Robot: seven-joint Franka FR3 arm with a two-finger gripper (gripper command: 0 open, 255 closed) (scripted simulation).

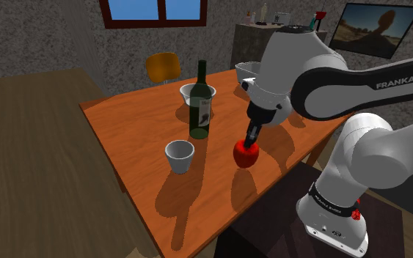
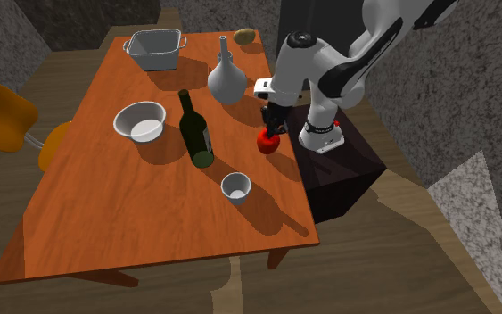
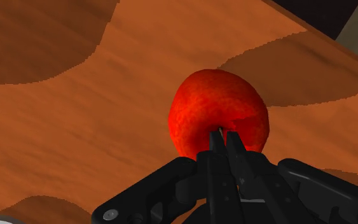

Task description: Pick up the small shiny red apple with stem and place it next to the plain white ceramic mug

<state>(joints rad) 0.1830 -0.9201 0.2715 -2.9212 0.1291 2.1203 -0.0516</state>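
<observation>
Items on orange-brown table [image 1: 124,124], listed from the shoulder view's left: 1 white mug [image 1: 180,155]; 1 dark green bottle [image 1: 200,110], upright behind the mug; 1 white bowl [image 1: 197,93] behind the bottle; 1 red apple [image 1: 246,155] near the table's edge, apart from the mug on its right. Black gripper [image 1: 250,144] is set on the apple's top, fingers [image 3: 215,159] drawn nearly together, pinching its stem. Contact between apple and table cannot be told.
</observation>
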